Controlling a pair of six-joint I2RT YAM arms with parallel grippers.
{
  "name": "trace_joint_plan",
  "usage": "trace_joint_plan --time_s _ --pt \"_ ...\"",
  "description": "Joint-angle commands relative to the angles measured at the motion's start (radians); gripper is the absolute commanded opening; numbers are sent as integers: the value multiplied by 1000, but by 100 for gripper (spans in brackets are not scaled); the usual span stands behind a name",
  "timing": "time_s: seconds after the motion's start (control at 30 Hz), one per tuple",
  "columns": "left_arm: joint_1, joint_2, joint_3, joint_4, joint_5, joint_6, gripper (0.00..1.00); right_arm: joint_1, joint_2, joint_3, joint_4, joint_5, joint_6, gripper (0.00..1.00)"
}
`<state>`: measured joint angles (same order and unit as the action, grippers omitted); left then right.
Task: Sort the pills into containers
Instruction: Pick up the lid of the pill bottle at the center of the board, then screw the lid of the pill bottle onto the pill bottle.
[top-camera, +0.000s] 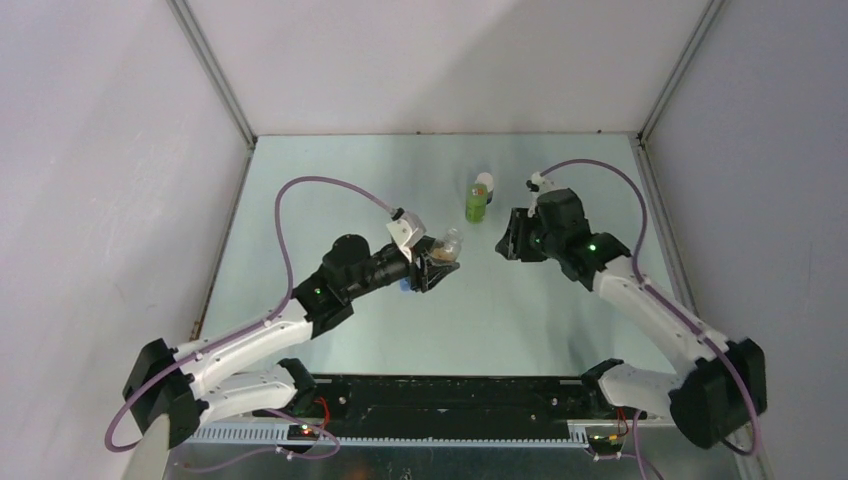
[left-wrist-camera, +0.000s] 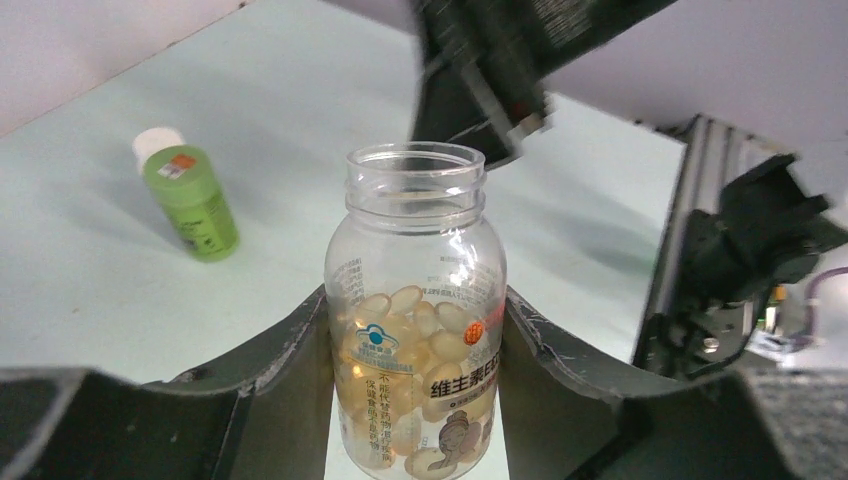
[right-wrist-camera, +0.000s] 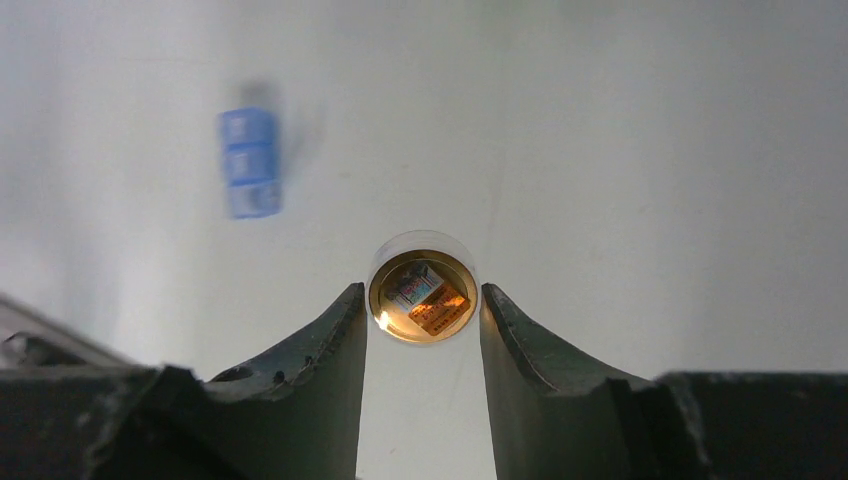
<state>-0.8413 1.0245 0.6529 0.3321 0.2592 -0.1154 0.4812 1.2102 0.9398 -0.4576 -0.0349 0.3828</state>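
Note:
My left gripper (top-camera: 440, 262) is shut on a clear pill bottle (left-wrist-camera: 415, 330) with its mouth open, part full of pale yellow softgels; in the top view the bottle (top-camera: 447, 245) is held tilted above the table. My right gripper (top-camera: 507, 240) hangs just right of it and grips a round cap (right-wrist-camera: 422, 288), gold inside, between its fingertips (right-wrist-camera: 352, 310). The right gripper also shows dark above the bottle mouth in the left wrist view (left-wrist-camera: 470, 70). A blue pill organiser (right-wrist-camera: 248, 162) lies on the table, mostly hidden under my left gripper in the top view (top-camera: 403, 287).
A green bottle, with a separate white-capped one just behind it, stands at the back middle of the table; it also shows in the left wrist view (left-wrist-camera: 190, 200). Grey walls enclose the table on three sides. A black rail (top-camera: 450, 400) runs along the near edge.

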Motion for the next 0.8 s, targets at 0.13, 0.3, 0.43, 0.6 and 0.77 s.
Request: trace_joint_plan --time_s 0.13,0.3,0.43,0.6,0.77 --pt "27 48 118 -66 -120 209 0 -16 -237 32 40 -321 -3 45" --pt "28 103 174 -129 -105 308 0 -20 -337 33 99 -423 48 47" --pt "29 124 176 -144 -2 424 0 -19 -344 44 117 -450 73 47" --pt "27 132 177 -160 56 485 0 -19 -318 71 115 -474 70 47" --pt "27 135 193 -219 121 519 0 -19 -248 142 21 -468 63 47"
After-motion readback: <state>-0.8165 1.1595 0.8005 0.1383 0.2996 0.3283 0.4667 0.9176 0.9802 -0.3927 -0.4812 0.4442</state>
